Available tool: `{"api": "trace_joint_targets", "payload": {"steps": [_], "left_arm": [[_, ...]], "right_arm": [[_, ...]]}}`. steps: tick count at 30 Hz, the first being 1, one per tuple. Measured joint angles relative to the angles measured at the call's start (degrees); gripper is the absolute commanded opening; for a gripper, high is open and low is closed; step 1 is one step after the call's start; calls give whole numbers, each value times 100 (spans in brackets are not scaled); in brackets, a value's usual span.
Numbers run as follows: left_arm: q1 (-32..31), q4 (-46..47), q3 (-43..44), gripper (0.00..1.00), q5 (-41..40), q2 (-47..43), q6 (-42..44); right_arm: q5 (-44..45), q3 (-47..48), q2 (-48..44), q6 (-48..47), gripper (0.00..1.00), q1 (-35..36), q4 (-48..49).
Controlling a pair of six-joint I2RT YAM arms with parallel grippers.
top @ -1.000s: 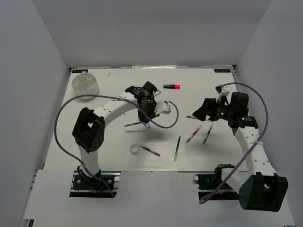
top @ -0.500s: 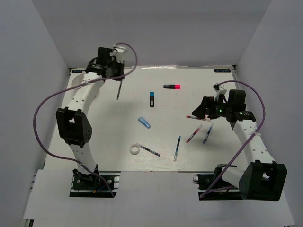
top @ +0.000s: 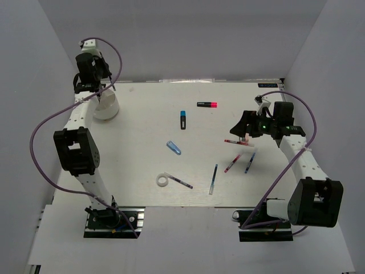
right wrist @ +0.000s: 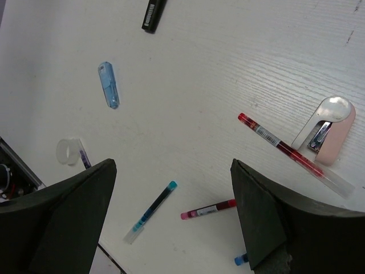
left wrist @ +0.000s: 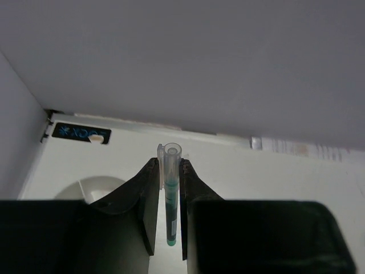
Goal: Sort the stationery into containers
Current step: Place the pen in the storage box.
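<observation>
Overhead view of a white desk with two robot arms. The left arm stretches to the far left corner. There the left claw is clamped on a teal pen with a clear cap, held upright between its two fingers. The white tub sits just near and right of that claw. In the wrist view the claw's own fingers hide most of the tub, so it is unclear whether the pen hangs over the opening.

Other stationery lies loose on the desk. A black marker with a blue end lies mid-desk. A black marker with a pink end lies farther back, and a translucent blue tube lies nearer. Toward the near edge, a white tape ring lies just beside a dark pen, with a second teal pen to their right.

On the right, the right claw hovers with its fingers spread wide apart. Below it are a long red pen, a short red pen and a blue pen. A white and pink stapler lies just beside the long red pen. From overhead the right arm covers it.

A second ago the left arm was over mid-desk, covering the blue-ended marker and the tube. It has since swung to the far left corner, and both now show. The right arm has barely shifted.
</observation>
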Motion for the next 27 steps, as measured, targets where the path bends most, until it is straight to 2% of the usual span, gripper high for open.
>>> {"api": "trace_joint_targets", "payload": {"steps": [5,11,27], "left_arm": [[352,577,256,0,-369,293,-79],[481,835,280,0,-1073,525,11],[557,815,-33,0,-1373,531,262]], "right_arm": [[-55,52,133,-79,86,0,-13],[-83,98,286,-98,84,0,-7],[-98,105,356,-105,85,0,-11]]}}
